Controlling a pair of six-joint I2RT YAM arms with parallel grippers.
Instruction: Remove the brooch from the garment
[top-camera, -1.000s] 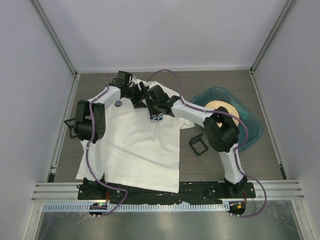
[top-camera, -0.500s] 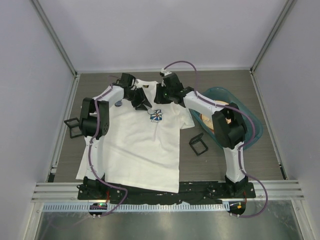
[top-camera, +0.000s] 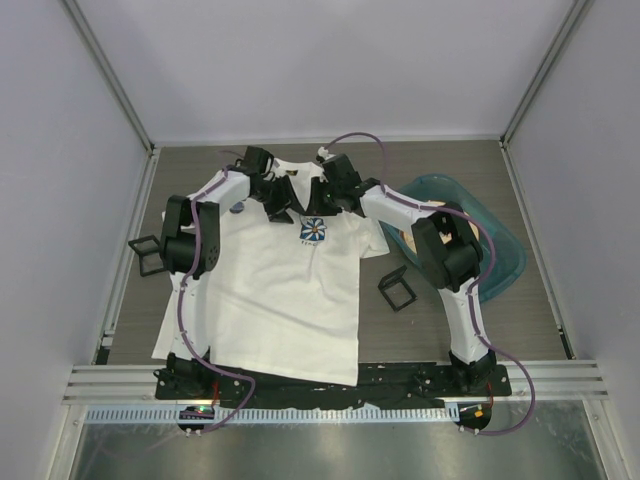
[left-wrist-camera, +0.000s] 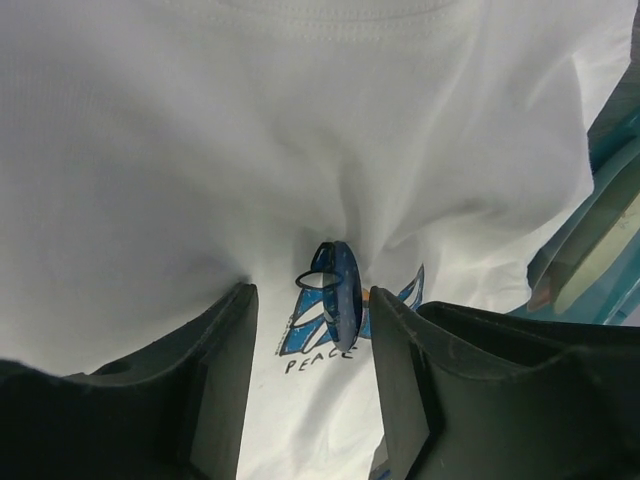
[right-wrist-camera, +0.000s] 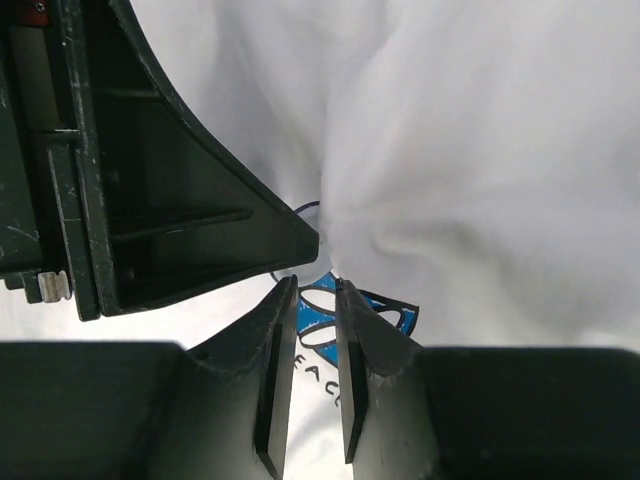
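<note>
Slippage is the main risk. Brooch (left-wrist-camera: 338, 295) stands on edge in puckered shirt (left-wrist-camera: 200, 150) just above the emblem (left-wrist-camera: 305, 340), between the spread fingers of the left gripper (left-wrist-camera: 312, 298), not yet clamped. Fingers of the right gripper (right-wrist-camera: 315, 287) sit nearly together; whether they pinch cloth I cannot tell. Closing off-centre could tip the brooch or catch and tear fabric.

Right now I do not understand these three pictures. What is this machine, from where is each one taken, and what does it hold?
Two robot arms stand at a table's near edge. One picture looks down from above; the other two come from cameras on each wrist. A white T-shirt lies spread, with a teal basin beside it. The left gripper stands open around a blue brooch pinned to the shirt. The right gripper is nearly closed; whether it pinches cloth is unclear.
</note>
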